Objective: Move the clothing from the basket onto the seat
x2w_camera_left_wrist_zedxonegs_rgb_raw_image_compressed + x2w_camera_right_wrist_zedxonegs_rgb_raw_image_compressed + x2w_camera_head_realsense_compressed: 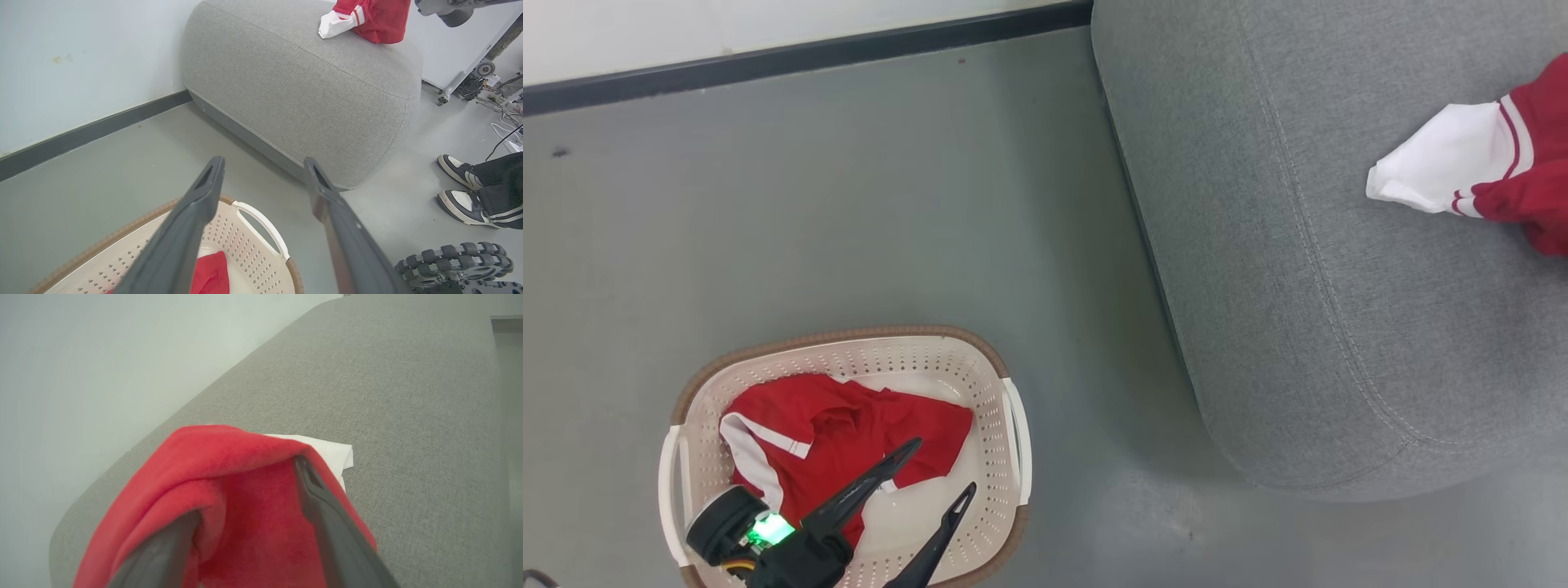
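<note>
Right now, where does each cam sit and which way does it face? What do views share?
Head view: on the head, looking down at floor, basket and seat; left gripper open over the basket.
Left wrist view: above the basket, facing the seat; own jaws spread; a person's shoes at right.
Right wrist view: over the seat, facing the wall; right gripper open, red garment draped on it.
Shared: all three see that garment.

Red-and-white clothing (833,425), cream basket (992,392), grey seat (1298,327)

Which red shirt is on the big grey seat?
The shirt with the white sleeve poking out, lying on the seat. The other shirt sits in the basket.
</note>
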Robot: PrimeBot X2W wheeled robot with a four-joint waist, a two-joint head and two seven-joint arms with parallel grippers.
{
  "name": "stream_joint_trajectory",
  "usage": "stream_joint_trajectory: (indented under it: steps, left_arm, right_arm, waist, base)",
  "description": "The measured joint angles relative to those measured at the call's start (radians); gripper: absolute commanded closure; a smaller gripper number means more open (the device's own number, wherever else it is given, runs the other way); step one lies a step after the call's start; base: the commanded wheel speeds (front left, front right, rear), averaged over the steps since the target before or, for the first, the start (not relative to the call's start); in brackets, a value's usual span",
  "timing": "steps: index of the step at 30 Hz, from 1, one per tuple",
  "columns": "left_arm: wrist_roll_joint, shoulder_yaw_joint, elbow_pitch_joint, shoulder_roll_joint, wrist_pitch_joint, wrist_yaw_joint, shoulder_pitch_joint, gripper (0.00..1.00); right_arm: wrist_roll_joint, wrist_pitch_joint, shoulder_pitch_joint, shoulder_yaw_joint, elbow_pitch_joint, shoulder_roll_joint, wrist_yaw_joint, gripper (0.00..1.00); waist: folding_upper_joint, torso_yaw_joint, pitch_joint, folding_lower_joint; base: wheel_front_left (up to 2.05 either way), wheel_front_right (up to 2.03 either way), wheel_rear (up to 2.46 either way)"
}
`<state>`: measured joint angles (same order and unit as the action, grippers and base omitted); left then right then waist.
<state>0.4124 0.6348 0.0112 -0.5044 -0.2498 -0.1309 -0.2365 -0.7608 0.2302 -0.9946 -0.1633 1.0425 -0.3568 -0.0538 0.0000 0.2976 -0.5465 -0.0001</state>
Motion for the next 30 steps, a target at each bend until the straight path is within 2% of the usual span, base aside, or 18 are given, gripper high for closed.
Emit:
stream_joint_trajectory:
  steps: [7, 19, 30]
  left_arm:
    - [0.002, 0.014, 0.009, 0.022, 0.0, 0.0, 0.0, 0.0]
    - [0.018, 0.032, 0.06, 0.102, 0.0, 0.0, 0.0, 0.0]
    - [0.031, 0.044, 0.12, 0.189, 0.0, 0.0, 0.043, 0.0]
  right_arm:
    - [0.056, -0.028, 0.006, 0.062, 0.042, -0.015, 0.002, 0.0]
    - [0.145, -0.108, 0.112, 0.172, 0.094, -0.023, 0.037, 0.0]
    - [0.175, -0.149, 0.216, 0.203, 0.083, -0.076, 0.095, 0.0]
  waist:
    - [0.0, 0.006, 0.03, 0.0]
    - [0.0, 0.018, 0.126, 0.0]
    - [-0.0001, 0.038, 0.267, -0.0001]
  base:
    - [0.0, 0.0, 0.0]
    - [0.0, 0.0, 0.0]
    - [0.0, 0.0, 0.0]
